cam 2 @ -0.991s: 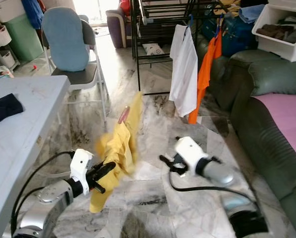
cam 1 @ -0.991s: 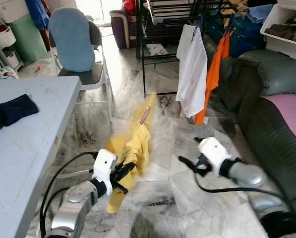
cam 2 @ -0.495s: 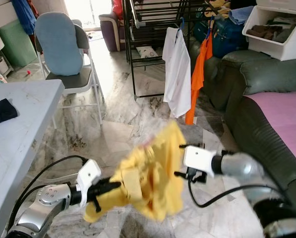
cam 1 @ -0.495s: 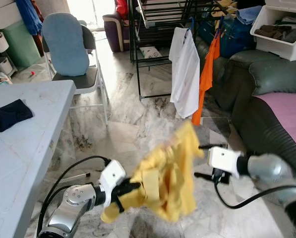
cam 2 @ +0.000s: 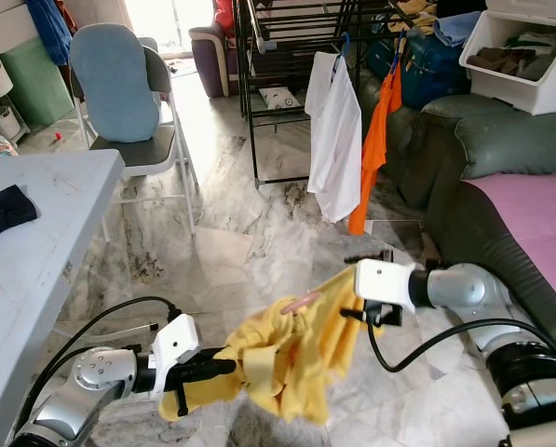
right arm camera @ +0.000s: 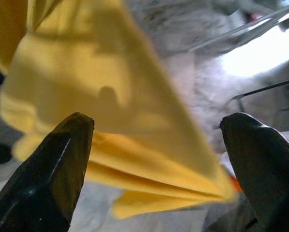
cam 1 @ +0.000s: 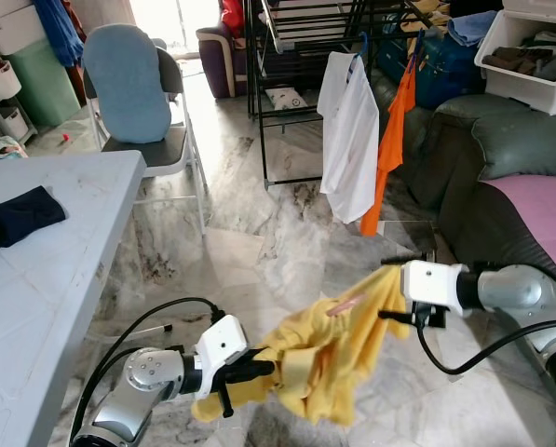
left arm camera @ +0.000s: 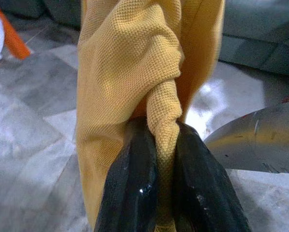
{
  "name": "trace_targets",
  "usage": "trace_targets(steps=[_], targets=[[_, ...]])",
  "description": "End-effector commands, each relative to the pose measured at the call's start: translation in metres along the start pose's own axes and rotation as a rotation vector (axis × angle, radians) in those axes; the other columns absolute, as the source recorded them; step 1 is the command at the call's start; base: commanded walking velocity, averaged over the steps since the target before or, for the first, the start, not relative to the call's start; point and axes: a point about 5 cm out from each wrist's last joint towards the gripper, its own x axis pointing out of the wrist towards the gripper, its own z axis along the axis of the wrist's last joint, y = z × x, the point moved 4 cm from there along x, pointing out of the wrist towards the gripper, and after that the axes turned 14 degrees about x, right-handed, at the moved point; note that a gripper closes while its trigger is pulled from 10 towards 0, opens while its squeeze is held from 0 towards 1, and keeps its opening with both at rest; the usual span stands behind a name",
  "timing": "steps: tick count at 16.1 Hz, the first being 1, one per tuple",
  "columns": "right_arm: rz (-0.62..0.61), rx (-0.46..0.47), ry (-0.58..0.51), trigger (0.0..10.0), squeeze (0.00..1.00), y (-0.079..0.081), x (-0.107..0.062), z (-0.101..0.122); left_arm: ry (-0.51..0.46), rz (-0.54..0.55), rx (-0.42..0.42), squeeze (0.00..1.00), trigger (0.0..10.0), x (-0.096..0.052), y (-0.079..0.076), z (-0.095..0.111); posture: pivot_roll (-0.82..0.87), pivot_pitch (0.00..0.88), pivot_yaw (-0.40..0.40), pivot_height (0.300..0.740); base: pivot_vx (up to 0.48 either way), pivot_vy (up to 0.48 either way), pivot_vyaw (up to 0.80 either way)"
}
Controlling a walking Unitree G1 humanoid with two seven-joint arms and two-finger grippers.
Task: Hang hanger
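Left gripper (left arm camera: 161, 164) still pinches the yellow shirt (cam 1: 329, 349), now stretched toward the spread-fingered right gripper (right arm camera: 159, 164)

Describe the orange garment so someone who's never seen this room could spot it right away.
Find the black drying rack at the far side of the marble floor, beside the dark green sofa. Two garments hang from it; the orange garment is nearest the sofa, brighter and narrower than the white shirt alongside.
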Motion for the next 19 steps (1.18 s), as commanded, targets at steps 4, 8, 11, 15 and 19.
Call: trace_targets(steps=[4,8,11,15,19], targets=[[0.026,-0.096,0.005,2.0,0.00,-0.004,0.016,0.012,-0.087,-0.053,0.107,0.00,10.0,0.004,-0.003,0.026,-0.12,0.000,0.032,0.740,0.000,0.000,0.00],[0.004,-0.150,-0.006,0.0,0.00,-0.010,0.020,0.019,-0.075,-0.071,0.128,0.00,10.0,0.004,-0.008,0.024,-0.11,0.000,0.030,0.740,0.000,0.000,0.00],[0.095,-0.122,0.041,0.0,0.00,0.001,0.016,0.006,-0.075,-0.054,0.134,0.00,10.0,0.005,-0.002,0.025,-0.12,0.000,0.033,0.740,0.000,0.000,0.00],[0.165,-0.103,0.100,0.0,0.00,0.008,0.013,-0.007,-0.071,-0.051,0.146,0.00,10.0,0.005,0.002,0.025,-0.12,0.000,0.034,0.740,0.000,0.000,0.00],[0.180,-0.093,0.096,0.0,0.00,0.010,0.014,-0.007,-0.070,-0.049,0.143,0.00,10.0,0.004,0.004,0.024,-0.12,0.000,0.036,0.740,0.000,0.000,0.00]])
